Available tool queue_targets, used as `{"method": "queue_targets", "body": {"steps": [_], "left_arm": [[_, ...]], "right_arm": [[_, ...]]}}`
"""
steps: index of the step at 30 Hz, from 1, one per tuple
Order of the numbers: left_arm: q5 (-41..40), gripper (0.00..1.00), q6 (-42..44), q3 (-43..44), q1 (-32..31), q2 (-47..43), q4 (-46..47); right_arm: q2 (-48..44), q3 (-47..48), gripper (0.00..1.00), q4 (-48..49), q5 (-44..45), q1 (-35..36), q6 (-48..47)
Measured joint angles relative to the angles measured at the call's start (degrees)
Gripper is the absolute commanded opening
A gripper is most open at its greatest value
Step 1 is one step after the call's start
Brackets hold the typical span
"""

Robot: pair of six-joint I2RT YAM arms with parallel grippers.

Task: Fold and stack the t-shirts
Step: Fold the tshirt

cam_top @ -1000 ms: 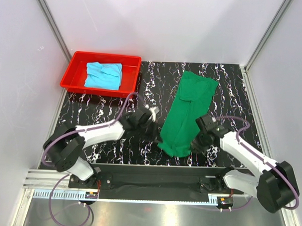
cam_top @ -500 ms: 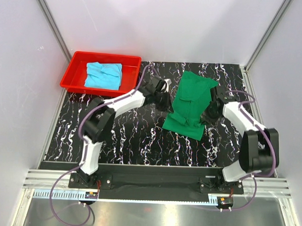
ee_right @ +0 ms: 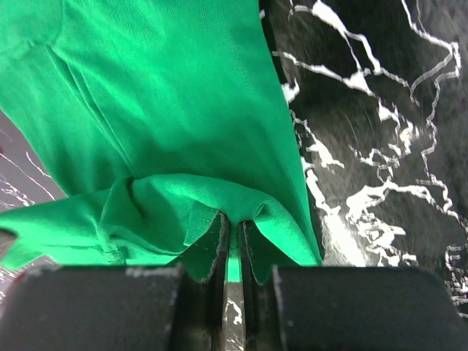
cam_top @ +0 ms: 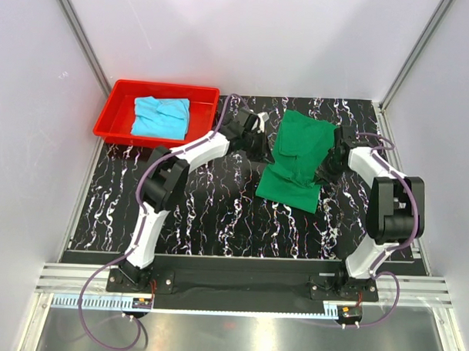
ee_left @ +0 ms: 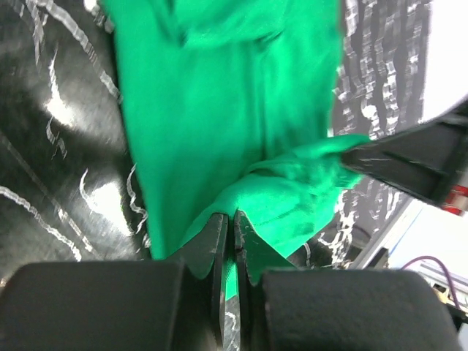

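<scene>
Gripping a dark green short-sleeved cloth t-shirt by both side edges on a black white-veined tabletop.
Clamping a raised fold at its left edge with the left gripper, jaws almost together; pinching a bunched fold at its right edge with the right gripper, jaws equally tight. Farther back left, lying folded in a red rectangular plastic tray, a light cyan-blue cloth t-shirt.
</scene>
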Motion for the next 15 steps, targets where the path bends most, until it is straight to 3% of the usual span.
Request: {"method": "queue_targets", "body": {"steps": [15], "left_arm": [[2.16, 0.07, -2.36, 7.96, 1.11, 6.88, 2.05]], "right_arm": [[3.85, 5.33, 0.0, 0.59, -1.38, -1.55, -1.51]]}}
